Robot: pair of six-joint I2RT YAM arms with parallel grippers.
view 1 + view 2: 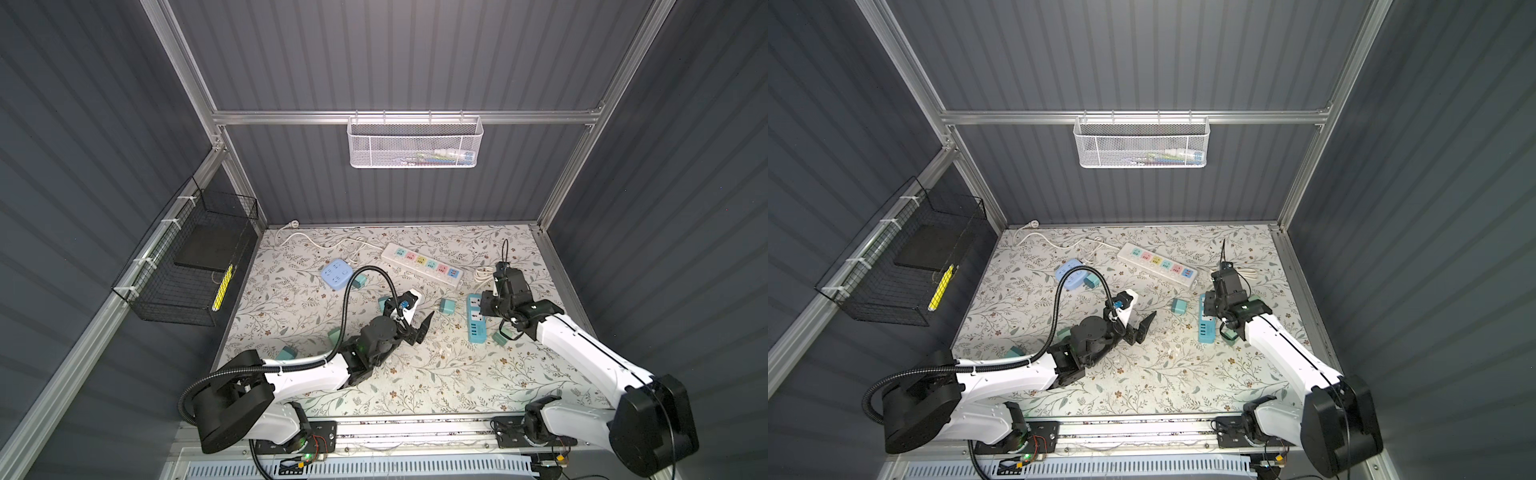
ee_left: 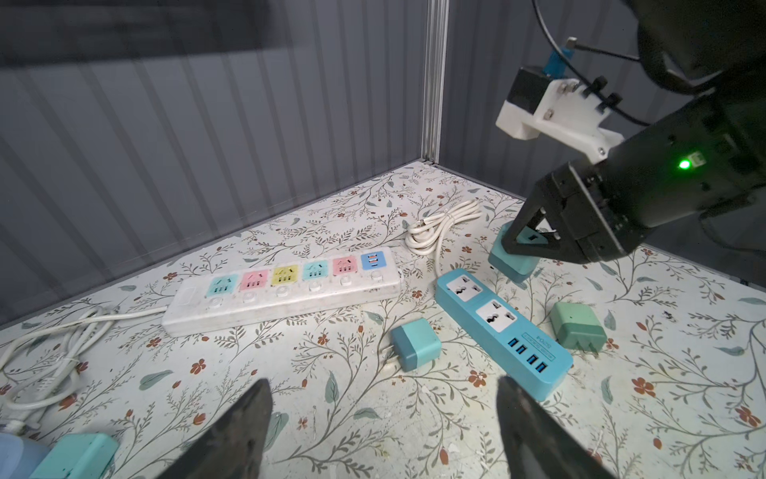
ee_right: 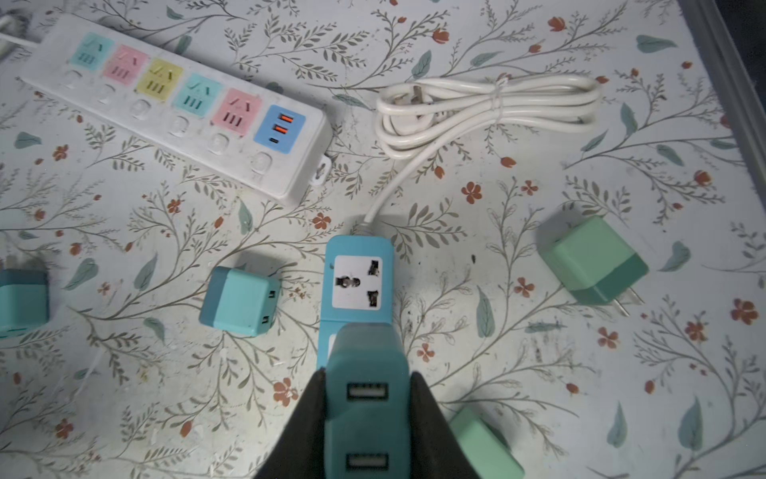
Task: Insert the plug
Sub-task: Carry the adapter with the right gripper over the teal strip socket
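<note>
My right gripper [image 3: 367, 377] is shut on the plug [image 3: 367, 398], a teal block with two USB ports facing the camera; its prongs are hidden. It hangs over the blue power strip [image 3: 358, 282], just past the white socket nearest the cord. In the left wrist view the same plug [image 2: 512, 265] sits in the right gripper [image 2: 518, 244] above the far end of the strip [image 2: 501, 327]. My left gripper [image 2: 383, 383] is open and holds nothing, well up over the table centre [image 1: 415, 322]. A loose teal plug [image 2: 414, 342] lies on its side ahead of it.
A white power strip [image 1: 422, 266] with coloured sockets lies at the back, with a bundled white cable [image 3: 489, 108] to its right. A blue socket cube [image 1: 336, 274] stands at the left. A green plug [image 3: 592, 259] and several teal ones [image 1: 286, 353] are scattered about.
</note>
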